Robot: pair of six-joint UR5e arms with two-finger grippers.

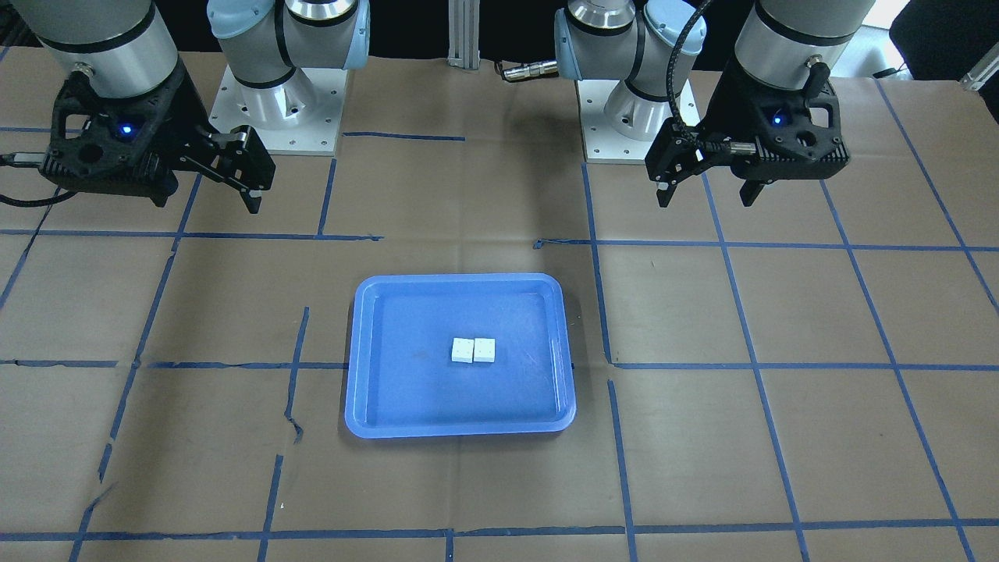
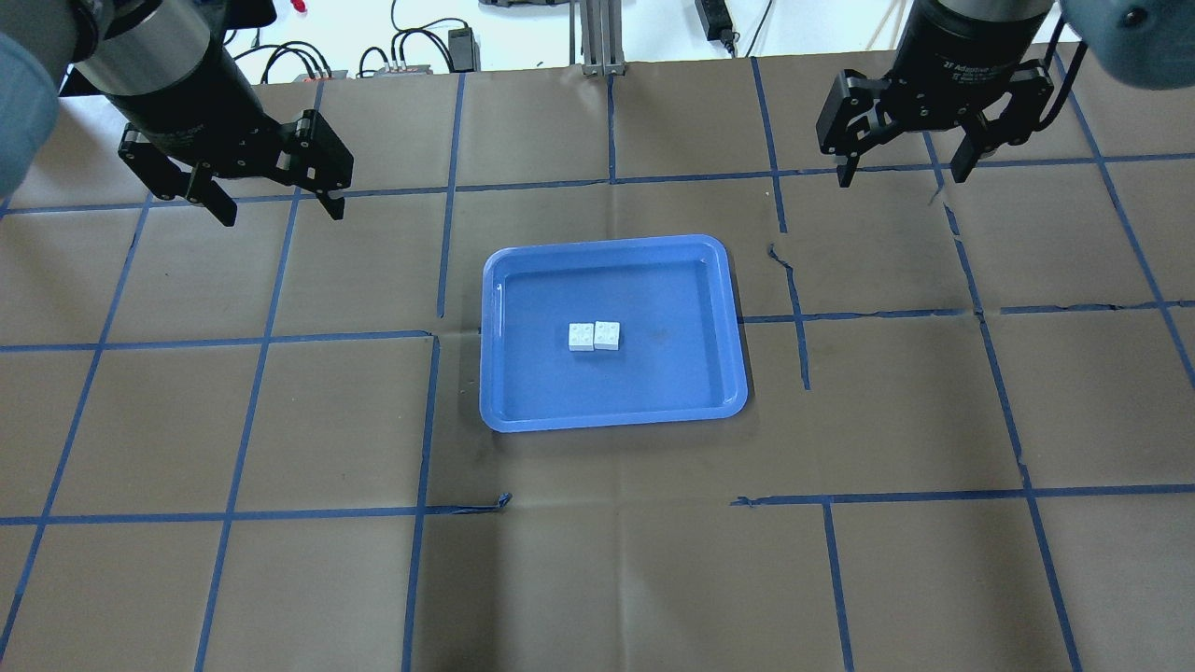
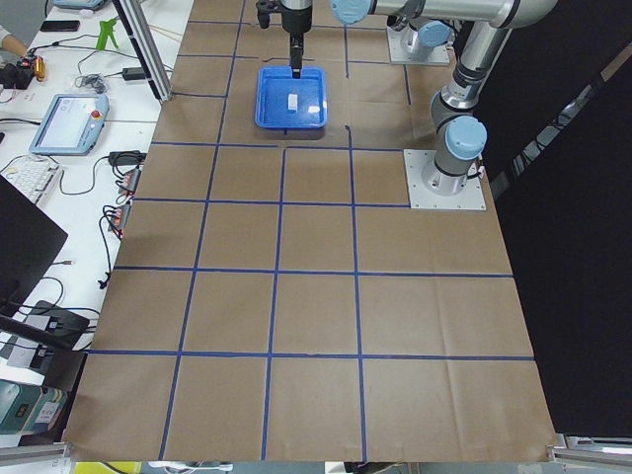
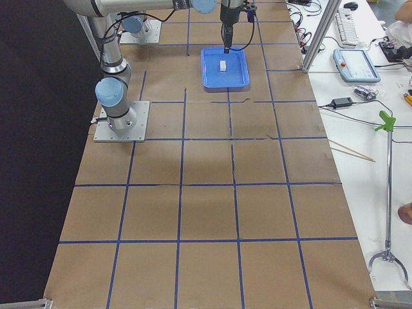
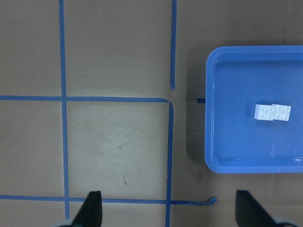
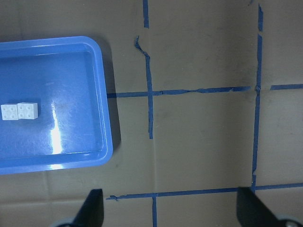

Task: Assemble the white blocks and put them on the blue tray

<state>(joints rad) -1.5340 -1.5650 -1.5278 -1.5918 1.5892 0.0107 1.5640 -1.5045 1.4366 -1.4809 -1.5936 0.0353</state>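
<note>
Two white blocks sit side by side, touching, near the middle of one blue tray. My left gripper and right gripper hang wide open, holding nothing, well apart from the tray. Brown paper gridded with blue tape covers the table. My wrist views show the blocks' studs; a side view shows a teach pendant on a bench.
</note>
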